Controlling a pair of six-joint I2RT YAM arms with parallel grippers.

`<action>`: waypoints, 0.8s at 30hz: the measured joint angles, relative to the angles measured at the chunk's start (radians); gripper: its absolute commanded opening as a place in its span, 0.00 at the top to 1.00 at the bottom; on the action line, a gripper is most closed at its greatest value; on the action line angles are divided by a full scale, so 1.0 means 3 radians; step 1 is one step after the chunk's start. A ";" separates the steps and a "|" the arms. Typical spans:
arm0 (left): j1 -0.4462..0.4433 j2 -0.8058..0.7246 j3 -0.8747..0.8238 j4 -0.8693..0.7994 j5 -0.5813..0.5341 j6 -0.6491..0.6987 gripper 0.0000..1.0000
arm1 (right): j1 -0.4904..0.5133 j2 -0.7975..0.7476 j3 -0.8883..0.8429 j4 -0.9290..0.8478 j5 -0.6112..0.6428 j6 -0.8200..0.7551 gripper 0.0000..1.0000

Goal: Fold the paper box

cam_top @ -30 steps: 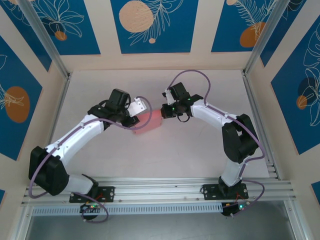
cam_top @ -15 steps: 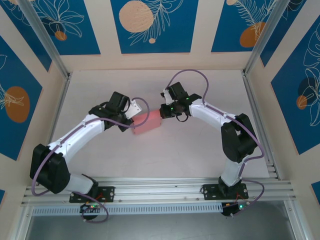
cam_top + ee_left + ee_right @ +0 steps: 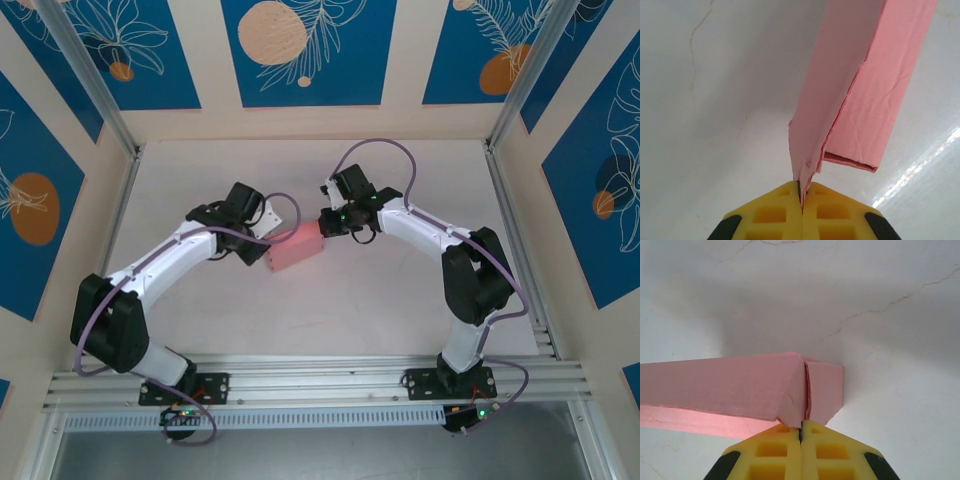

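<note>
- The white, faintly cracked counter (image 3: 380, 300) is seen whole from above; in the wrist views only cut-off patches of it are shown.
- The white-and-black left arm (image 3: 160, 262) and right arm (image 3: 440, 238) are bent inward, and their ends are brought together at mid-counter from opposite sides.
- The pink thin-card paper box (image 3: 296, 247), a long narrow rectangular form, is found at mid-counter between the two hands. Its seams cannot be made out from above. In the left wrist view an unclosed side flap with a crumpled edge is revealed, and the far end is cut off by the frame.
- The left hand (image 3: 801, 197) is closed on a thin corner flap at the box's left end.
- The right hand (image 3: 801, 432) is closed on the folded edge at the box's right end. From above, both sets of fingertips are hard to make out.
</note>
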 measured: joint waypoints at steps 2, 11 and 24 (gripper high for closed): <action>0.0003 0.0000 0.0051 -0.0008 0.0039 -0.0116 0.97 | -0.0001 0.0003 0.0004 -0.0003 0.0025 0.0000 1.00; 0.0050 0.0000 0.0111 -0.0024 0.0441 -0.0671 1.00 | 0.0020 0.0039 0.0047 0.0006 0.0150 -0.0023 1.00; 0.0329 -0.0189 -0.0139 0.0395 0.1090 -0.1260 0.97 | 0.0118 0.0100 0.0114 0.0001 0.0322 -0.0075 1.00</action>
